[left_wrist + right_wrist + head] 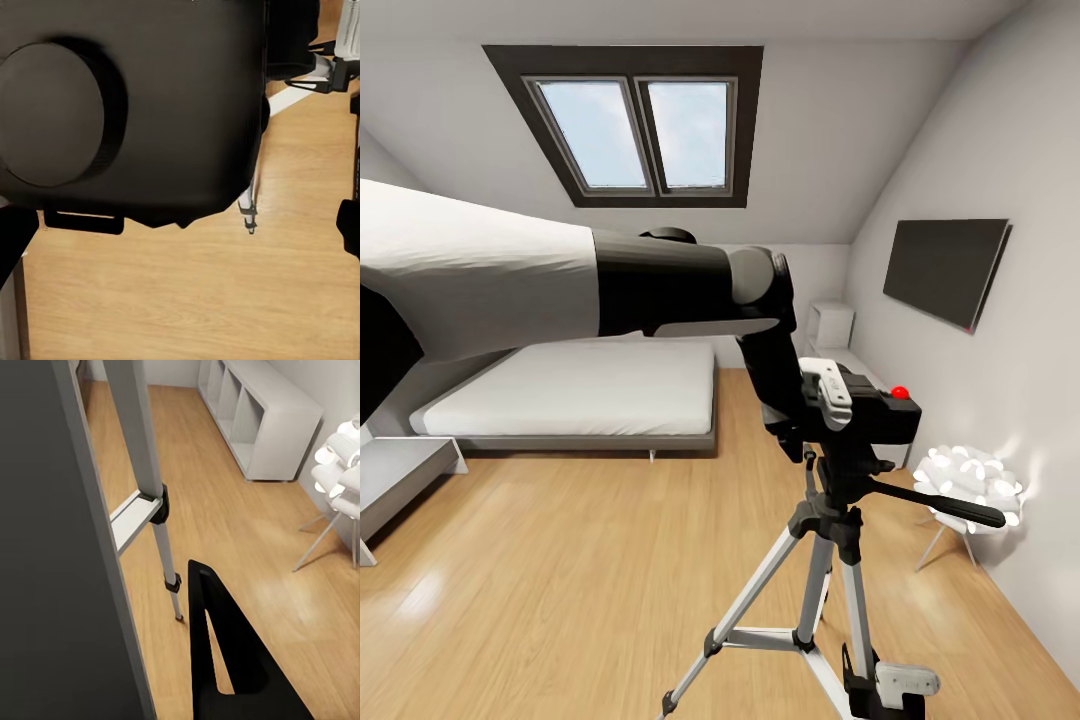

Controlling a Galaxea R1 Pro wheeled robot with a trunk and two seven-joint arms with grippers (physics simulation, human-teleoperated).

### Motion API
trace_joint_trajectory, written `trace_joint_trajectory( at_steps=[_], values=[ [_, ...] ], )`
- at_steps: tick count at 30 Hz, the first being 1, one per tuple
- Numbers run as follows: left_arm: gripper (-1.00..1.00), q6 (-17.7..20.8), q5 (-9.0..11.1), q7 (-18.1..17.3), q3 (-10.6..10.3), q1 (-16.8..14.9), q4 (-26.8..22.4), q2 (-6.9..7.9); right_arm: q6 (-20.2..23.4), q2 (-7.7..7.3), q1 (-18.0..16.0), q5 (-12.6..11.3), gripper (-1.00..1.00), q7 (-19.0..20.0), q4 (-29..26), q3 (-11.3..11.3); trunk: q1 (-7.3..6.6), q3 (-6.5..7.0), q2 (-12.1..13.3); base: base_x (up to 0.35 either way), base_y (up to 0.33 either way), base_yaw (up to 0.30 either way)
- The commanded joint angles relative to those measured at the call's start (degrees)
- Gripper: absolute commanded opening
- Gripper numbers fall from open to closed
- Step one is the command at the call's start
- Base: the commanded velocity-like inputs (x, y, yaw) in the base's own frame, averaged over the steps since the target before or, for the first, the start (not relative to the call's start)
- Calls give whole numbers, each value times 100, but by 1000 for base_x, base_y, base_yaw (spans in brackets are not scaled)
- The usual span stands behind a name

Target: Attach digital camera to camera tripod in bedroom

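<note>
Head view, left arm: the left arm [560, 275] comes in big from the left edge, white sleeve then black forearm, bends down at the wrist and ends right at the camera.
Head view, left gripper: the left gripper [822, 400] is on the digital camera [865, 408]; the gripper's pale wrist-camera housing lies over its top. Not clamped on it: the fingers are wide open.
Head view, camera: black boxy body, red button on top, sitting right at the head of the camera tripod [830, 560]. Can't tell if it's actually seated or just touching.
Head view, tripod: silver legs spread on the wood floor [560, 600], black pan handle sticking out to the right.
Head view, room: bed [580, 395] behind, skylight [635, 125] above, TV [945, 270] on the right wall.
Left wrist view: camera body up close, round black lens cap, a tripod leg [251, 202] just beside it over the floor.
Right wrist view: one black finger [225, 660] of the right gripper pointing at the floor near a tripod leg [150, 487]; white shelving [262, 420] further back. Can't tell how open that claw is.
</note>
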Motion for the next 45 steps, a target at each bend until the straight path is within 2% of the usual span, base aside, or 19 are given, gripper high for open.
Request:
trace_joint_trajectory(
  at_steps=[1, 9, 14, 16, 18, 19, 21, 23, 24, 25, 27, 28, 34, 36, 37, 39, 40, 43, 45],
  values=[
    [100, 25, 30, -4, -9, -10, 6, -2, 13, -4, 1, 56, -100, -49, 15, 18, 4, -12, -10, 0, 0, 0],
    [100, 25, 30, -4, 16, -10, 24, 29, 13, -4, 1, 56, -100, -49, 15, 18, 4, -12, -10, 0, 0, 0],
    [100, 25, 30, 0, 311, -10, 192, 166, 13, -4, 1, 56, -100, -49, 15, 18, 4, -12, -10, 0, 0, 0],
    [100, 26, 26, 7, 746, -10, 490, 350, 13, -4, 1, 56, -100, -49, 15, 18, 4, -12, -10, 0, 0, 0],
    [100, 29, 20, 9, 1013, -10, 689, 461, 13, -4, 1, 56, -100, -49, 15, 18, 4, -12, -10, 0, 0, 0],
    [100, 31, 7, 10, 1279, -10, 904, 592, 13, -4, 1, 56, -100, -49, 15, 18, 4, -12, -10, 0, 0, 0],
    [100, 32, -3, 11, 1526, -12, 1112, 733, 13, -4, 1, 56, -100, -49, 15, 18, 4, -12, -10, 0, 0, 0],
    [100, 33, -17, 12, 1943, -16, 1476, 1017, 13, -4, 1, 56, -100, -49, 15, 18, 4, -12, -10, 0, 0, 0],
    [100, 33, -20, 13, 2028, -16, 1559, 1091, 13, -4, 1, 56, -100, -49, 15, 18, 4, -12, -10, 0, 0, 0],
    [100, 33, -24, 13, 2165, -17, 1718, 1239, 13, -4, 1, 56, -100, -49, 15, 18, 4, -12, -10, 0, 0, 0],
    [100, 33, -27, 13, 2260, -18, 1870, 1386, 13, -4, 1, 56, -100, -49, 15, 18, 4, -12, -10, 0, 0, 0],
    [100, 32, -28, 10, 2319, -18, 2013, 1532, 13, -4, 1, 56, -100, -49, 15, 18, 4, -12, -10, 0, 0, 0],
    [100, 18, -37, 5, 2354, -10, 2432, 2041, 13, -4, 1, 56, -100, -49, 15, 18, 4, -12, -10, 0, 0, 0],
    [100, 11, -38, 7, 2289, -1, 2505, 2209, 13, -4, 1, 56, -100, -49, 15, 18, 4, -12, -10, 0, 0, 0],
    [100, 0, -39, 24, 2179, 22, 2534, 2308, 13, -4, 1, 56, -100, -49, 15, 18, 4, -12, -10, 0, 0, 0],
    [100, -14, -39, 67, 2012, 94, 2556, 2384, 13, -4, 1, 56, -100, -49, 15, 18, 4, -12, -10, 0, 0, 0],
    [100, -27, -31, 144, 1832, 209, 2570, 2437, 13, -4, 1, 56, -100, -49, 15, 18, 4, -12, -10, 0, 0, 0],
    [100, -128, -7, 387, 1576, 481, 2586, 2491, 13, -4, 1, 56, -100, -49, 17, 18, 4, -12, -10, 0, 0, 0],
    [100, -241, 0, 550, 1507, 636, 2599, 2505, 13, -4, 1, 56, -100, -49, 19, 18, 4, -12, -10, 0, 0, 0]
  ],
)
